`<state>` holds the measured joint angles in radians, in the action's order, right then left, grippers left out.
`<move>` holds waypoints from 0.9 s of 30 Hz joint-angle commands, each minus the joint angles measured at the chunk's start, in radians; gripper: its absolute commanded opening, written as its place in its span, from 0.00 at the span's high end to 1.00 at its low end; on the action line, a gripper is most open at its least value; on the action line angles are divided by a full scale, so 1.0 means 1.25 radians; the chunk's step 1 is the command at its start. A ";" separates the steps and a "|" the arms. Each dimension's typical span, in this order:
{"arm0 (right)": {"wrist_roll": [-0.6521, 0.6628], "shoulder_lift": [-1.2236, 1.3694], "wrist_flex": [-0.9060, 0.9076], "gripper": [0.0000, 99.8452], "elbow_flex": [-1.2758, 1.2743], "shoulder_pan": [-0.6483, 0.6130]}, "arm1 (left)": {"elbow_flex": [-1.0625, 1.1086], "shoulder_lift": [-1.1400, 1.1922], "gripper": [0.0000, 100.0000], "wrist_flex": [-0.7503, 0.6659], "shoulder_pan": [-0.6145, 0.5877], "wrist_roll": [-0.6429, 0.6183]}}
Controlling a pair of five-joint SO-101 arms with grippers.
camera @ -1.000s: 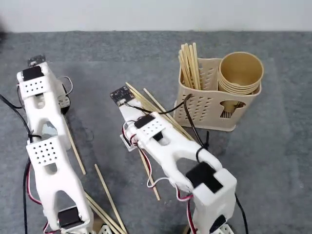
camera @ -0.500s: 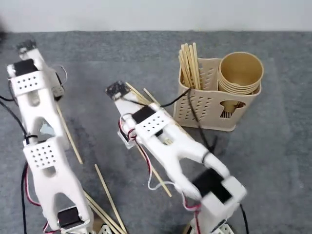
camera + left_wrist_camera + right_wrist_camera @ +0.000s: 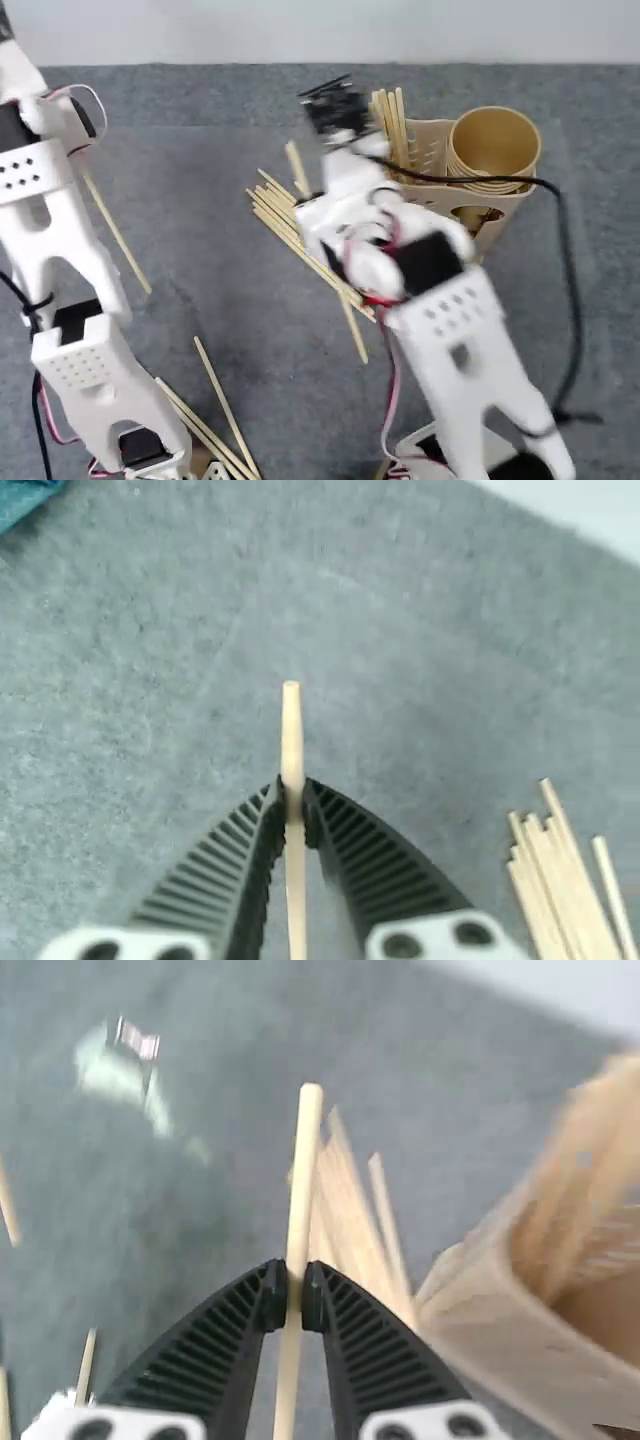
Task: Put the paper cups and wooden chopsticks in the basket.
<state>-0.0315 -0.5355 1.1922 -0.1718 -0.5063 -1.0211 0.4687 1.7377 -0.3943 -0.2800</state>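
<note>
Checking both feeds, I saw L tool [image 3: 291,792] pinched on a chopstick [image 3: 291,720] over far-left bench [image 3: 200,150], R tool [image 3: 294,1280] pinched on a second stick [image 3: 305,1160] beside basket [image 3: 440,215], w/ cups [image 3: 493,145] inside, far right.

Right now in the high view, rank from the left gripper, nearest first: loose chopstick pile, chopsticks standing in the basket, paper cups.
From the left gripper, at the table's left side:
1. Loose chopstick pile, mid-table.
2. Standing chopsticks, in the basket compartment on the pile's side.
3. Paper cups, in the far compartment.
</note>
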 commanded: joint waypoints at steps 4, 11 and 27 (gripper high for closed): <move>0.004 -0.164 -0.122 0.99 0.043 0.131 | -0.006 -0.124 0.99 0.012 0.023 -0.031; 0.001 -0.193 -0.346 0.99 0.038 0.241 | -0.004 -0.166 0.99 0.014 0.038 -0.058; 0.018 -0.193 -0.980 0.99 -0.403 0.316 | -0.004 -0.185 0.99 0.014 0.039 -0.058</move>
<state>-0.0315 -0.7549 0.0783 -0.6030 -0.1243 -1.0211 0.3199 1.7377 -0.3560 -0.3414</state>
